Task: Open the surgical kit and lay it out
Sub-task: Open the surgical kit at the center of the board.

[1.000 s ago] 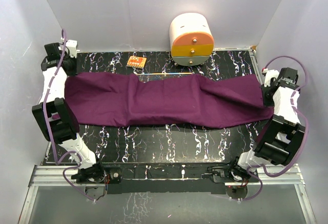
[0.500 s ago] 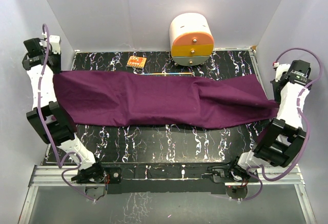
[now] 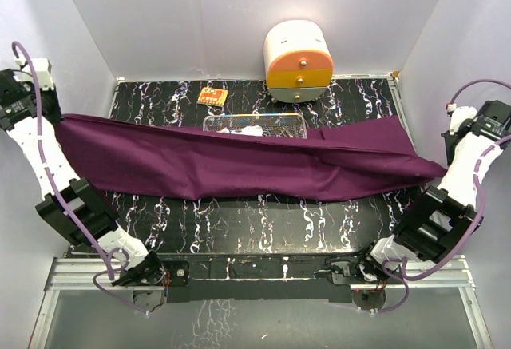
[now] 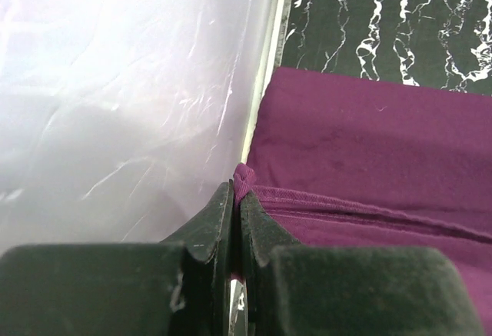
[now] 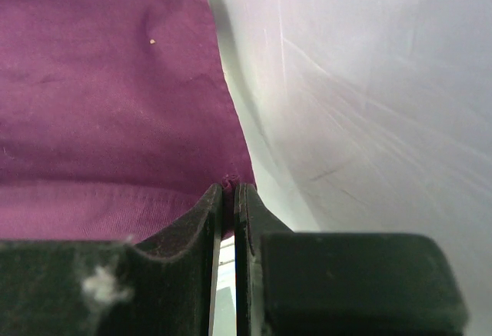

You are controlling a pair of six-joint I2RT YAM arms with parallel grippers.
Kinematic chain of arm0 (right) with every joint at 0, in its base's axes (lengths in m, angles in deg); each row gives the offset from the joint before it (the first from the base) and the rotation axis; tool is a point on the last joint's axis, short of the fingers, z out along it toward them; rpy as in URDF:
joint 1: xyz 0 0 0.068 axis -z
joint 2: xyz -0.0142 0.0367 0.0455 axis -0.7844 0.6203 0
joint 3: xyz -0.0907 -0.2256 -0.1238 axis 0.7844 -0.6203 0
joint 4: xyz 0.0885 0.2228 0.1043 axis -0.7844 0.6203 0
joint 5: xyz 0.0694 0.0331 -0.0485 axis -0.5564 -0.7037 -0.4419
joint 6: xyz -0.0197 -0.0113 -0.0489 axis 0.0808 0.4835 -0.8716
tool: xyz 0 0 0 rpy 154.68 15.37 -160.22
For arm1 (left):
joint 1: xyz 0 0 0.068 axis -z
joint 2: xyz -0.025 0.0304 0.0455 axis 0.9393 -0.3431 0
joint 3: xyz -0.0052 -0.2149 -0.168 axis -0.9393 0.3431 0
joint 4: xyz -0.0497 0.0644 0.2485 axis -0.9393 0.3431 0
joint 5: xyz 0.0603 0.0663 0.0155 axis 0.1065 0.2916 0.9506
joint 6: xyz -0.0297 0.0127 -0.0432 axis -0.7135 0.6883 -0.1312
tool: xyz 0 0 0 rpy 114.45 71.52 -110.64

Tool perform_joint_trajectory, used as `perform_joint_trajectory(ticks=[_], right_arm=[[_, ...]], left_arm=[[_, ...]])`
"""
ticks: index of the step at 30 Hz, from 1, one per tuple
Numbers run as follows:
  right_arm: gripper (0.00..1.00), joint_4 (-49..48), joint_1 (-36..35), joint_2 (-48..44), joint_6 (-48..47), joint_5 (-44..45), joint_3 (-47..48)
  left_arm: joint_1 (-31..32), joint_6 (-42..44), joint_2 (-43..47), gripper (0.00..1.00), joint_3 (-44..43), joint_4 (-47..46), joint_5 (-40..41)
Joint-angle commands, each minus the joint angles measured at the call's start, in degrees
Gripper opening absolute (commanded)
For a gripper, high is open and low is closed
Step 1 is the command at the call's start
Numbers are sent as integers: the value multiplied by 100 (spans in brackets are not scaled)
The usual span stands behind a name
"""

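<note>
Both hands clamped shut on corners of the cloth (image 3: 239, 164): L hand (image 4: 236, 194) & R hand (image 5: 228, 191). Since a sec ago I've stretched it wider across the tabletop (image 3: 239, 225), baring the wire tray (image 3: 275, 117) behind. Unwrap approx done, layout next.

The cloth (image 3: 239, 161) is a plain deep purple with no print, and the worktop (image 3: 239, 225) showing on either side of it is glossy black veined with white marbling. Beyond the cloth, the wire-mesh tray (image 3: 279, 117) is silver with white gauze (image 3: 249, 129) in it, the small packet (image 3: 213, 96) is orange and red, and the cabinet (image 3: 297, 45) is white with orange and yellow drawer fronts. At the cloth's two ends the left claw (image 4: 236, 197) and right claw (image 5: 228, 194) are matt black, on white arms (image 3: 36, 145) with black joints and lilac cables (image 3: 471, 85).
</note>
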Motion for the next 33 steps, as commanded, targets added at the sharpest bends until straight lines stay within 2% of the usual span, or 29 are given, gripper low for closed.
perform_joint_trajectory(ticks=[1, 6, 16, 26, 33], right_arm=[[0, -104, 466, -191, -454, -129, -10], [0, -275, 710, -225, -834, -95, -321], [0, -403, 853, -248, -1657, 136, -922], [0, -573, 935, -532, -3067, 915, -1792], [0, -563, 1268, -148, -3822, 1305, -1770]], left_arm=[[-342, 193, 526, 0, 173, 111, -271], [-524, 626, 917, 0, 789, 163, -186], [-733, 2041, 1525, 0, 1944, 412, 364], [-1101, 3693, 1562, 0, 2626, 995, 854], [-1279, 4760, 1260, 0, 2674, 1857, 1424]])
